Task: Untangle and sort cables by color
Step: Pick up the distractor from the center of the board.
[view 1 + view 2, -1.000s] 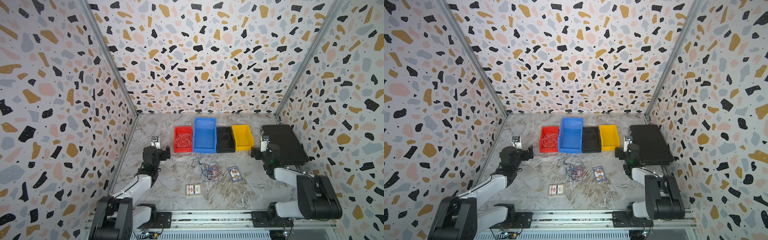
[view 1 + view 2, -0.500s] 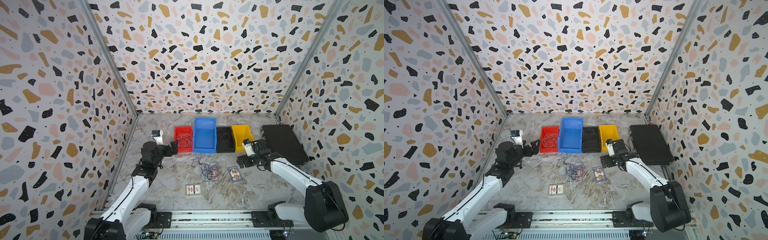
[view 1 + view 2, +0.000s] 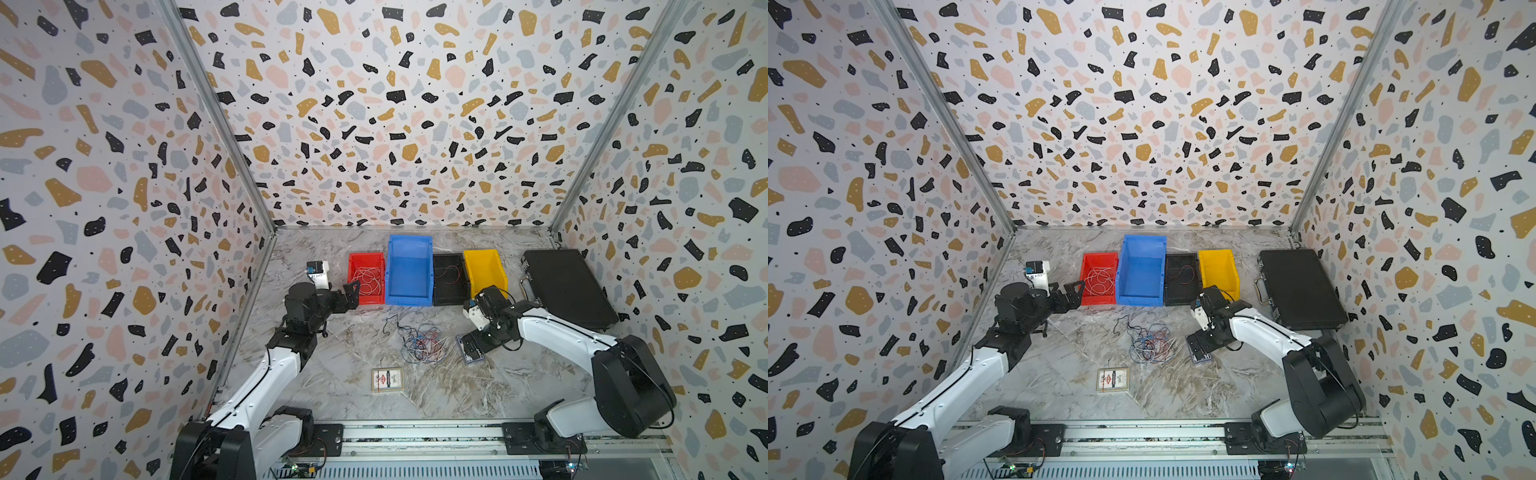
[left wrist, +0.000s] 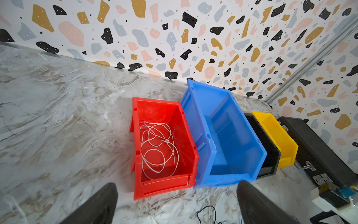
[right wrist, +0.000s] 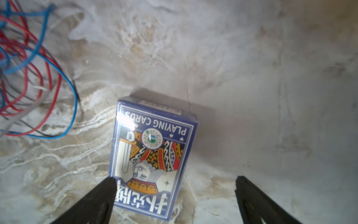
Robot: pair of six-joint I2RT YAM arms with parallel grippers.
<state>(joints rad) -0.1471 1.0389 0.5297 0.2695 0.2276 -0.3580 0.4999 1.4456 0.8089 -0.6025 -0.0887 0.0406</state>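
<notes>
Left arm (image 3: 266,374): white links with black joints. It rises from the front rail, the elbow is bent and the wrist is turned toward the bins.
Left gripper (image 3: 349,293): it hangs above the table just beside the front corner of the red bin. The black fingers (image 4: 100,203) are spread wide and nothing is between them.
Red bin (image 4: 164,112): smooth hard plastic with a low front lip.
White cable (image 4: 155,147): thin loose loops that lie on the floor of the red bin.
Blue bin (image 4: 232,135): the largest bin. It touches the red bin, and no cable is seen inside.
Pale card box (image 3: 387,379): flat, near the front of the marble table (image 3: 332,395). Its print is too small to read.
Tangled cables (image 3: 419,343): blue, red, white and dark strands knotted in one heap in the middle of the table, in front of the bins. The single strands are hard to follow.
Black bin (image 3: 451,286): a thin red cable (image 3: 451,272) lies inside.
Blue playing cards pack (image 5: 153,151): glossy wrapped carton, flat on the table just beside the heap.
Right gripper (image 5: 175,179): the arm reaches in from the right and the wrist is bent downward over the pack. The fingers stand far apart and hold nothing. One tip overlaps the corner of the pack, and contact cannot be judged.
Yellow bin (image 3: 484,270): partly hidden by the right wrist.
Black case (image 3: 565,286): closed, with a textured lid and metal latches.
</notes>
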